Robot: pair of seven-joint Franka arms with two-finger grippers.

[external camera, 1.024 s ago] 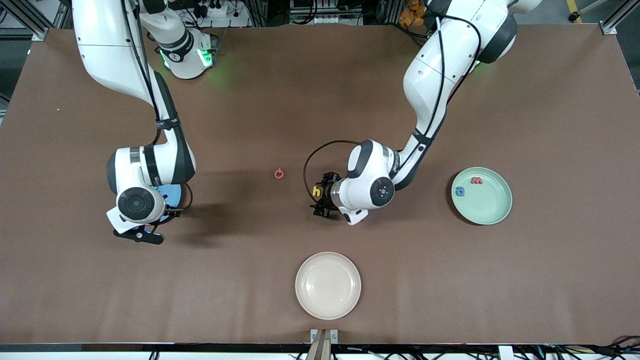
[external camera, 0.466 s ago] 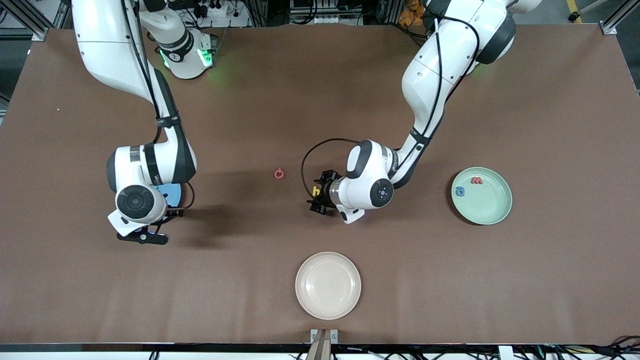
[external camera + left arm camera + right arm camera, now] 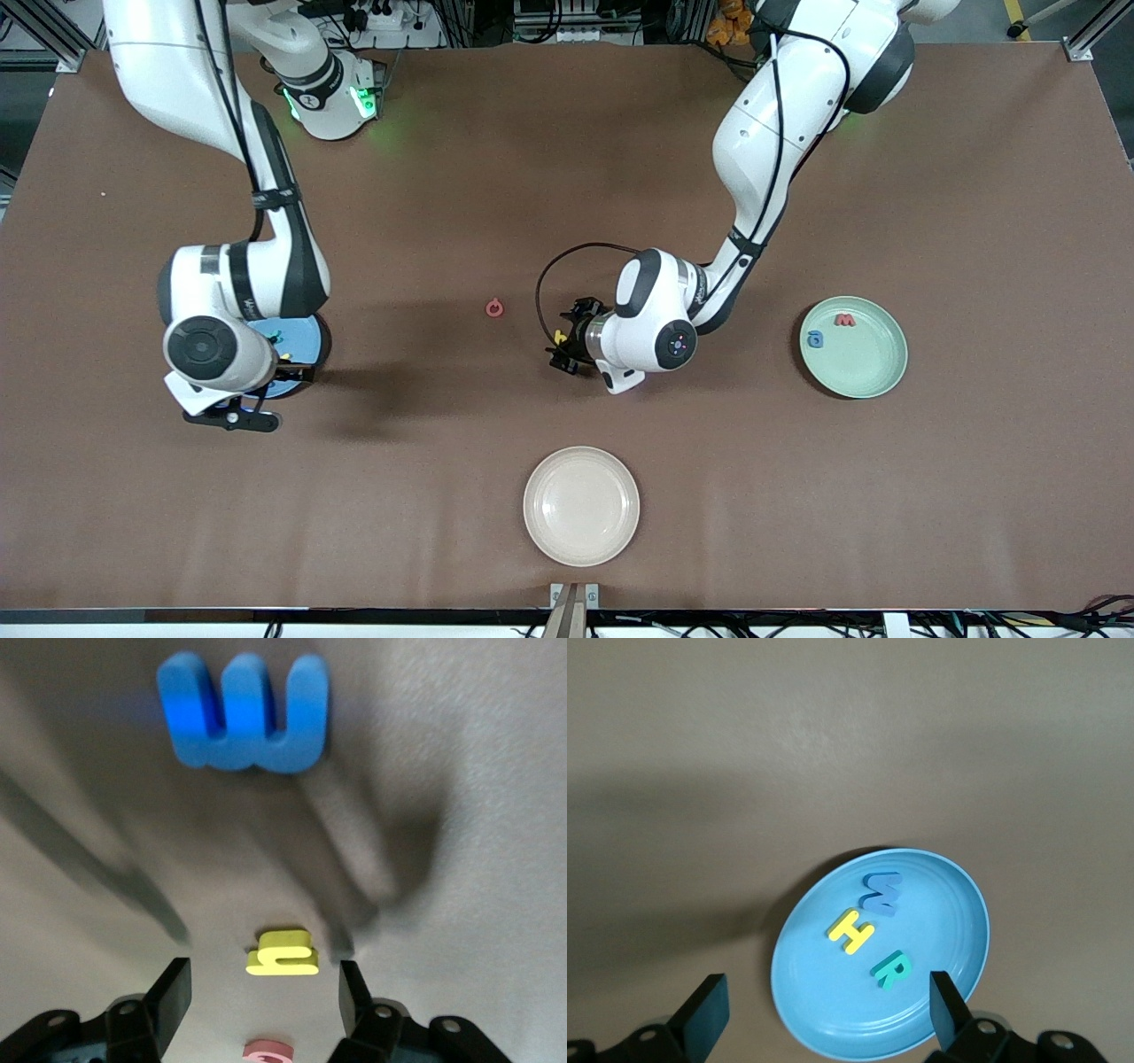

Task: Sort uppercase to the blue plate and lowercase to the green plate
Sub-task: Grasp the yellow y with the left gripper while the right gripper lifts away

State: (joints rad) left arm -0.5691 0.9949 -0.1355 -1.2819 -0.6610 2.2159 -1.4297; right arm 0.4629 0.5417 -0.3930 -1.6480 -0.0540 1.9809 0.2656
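My left gripper [image 3: 561, 347] is low over the table, open, one finger [image 3: 177, 992] on each side of the yellow lowercase h [image 3: 283, 954] with a gap on both sides. A blue lowercase m [image 3: 244, 713] lies close by; the left wrist hides it in the front view. The red Q [image 3: 494, 307] lies alone, toward the right arm's end from the h. My right gripper [image 3: 827, 992] hangs open over the blue plate [image 3: 921, 912], which holds the blue M [image 3: 881, 892], yellow H [image 3: 850, 930] and teal R [image 3: 890, 968]. The green plate [image 3: 864, 359] holds a blue a [image 3: 815, 338] and a red w [image 3: 845, 320].
A cream-white plate [image 3: 581, 505] sits near the table's front edge, nearer the front camera than the h. A pinkish-red piece [image 3: 267, 1051] shows at the edge of the left wrist view. The blue plate [image 3: 301, 335] is half covered by the right wrist.
The right arm has shifted toward its own end of the table, uncovering more of the blue plate. The left gripper has settled lower around the yellow h and its jaws have narrowed slightly.
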